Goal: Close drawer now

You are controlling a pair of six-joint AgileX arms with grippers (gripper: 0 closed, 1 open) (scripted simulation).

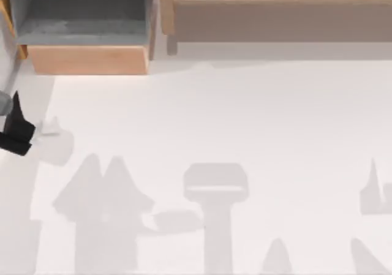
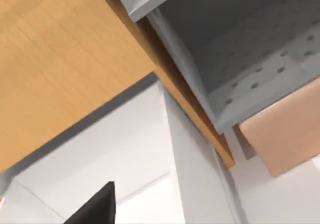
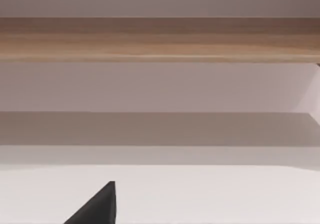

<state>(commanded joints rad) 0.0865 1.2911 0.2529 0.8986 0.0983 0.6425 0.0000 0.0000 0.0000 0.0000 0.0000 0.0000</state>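
We cannot tell how our left gripper's [image 1: 17,131] jaws stand: the top view gives us just a dark wedge at the table's [image 1: 214,134] left edge, and the left wrist view just one black fingertip [image 2: 97,206]. Our right gripper's jaws are equally undetermined, one dark fingertip [image 3: 97,204] being all we see of it in the right wrist view.

Beyond the left gripper, toward the far edge of the table and apart from it, sits the drawer [image 1: 89,59]. It stands pulled out, its light-orange front board facing the gripper and its dull grey inside open to the camera above (the left wrist view shows the same board and grey interior close by).

Ahead of the right fingertip runs the long wooden ledge [image 3: 160,39] with its brown-grey recess, just right of the drawer
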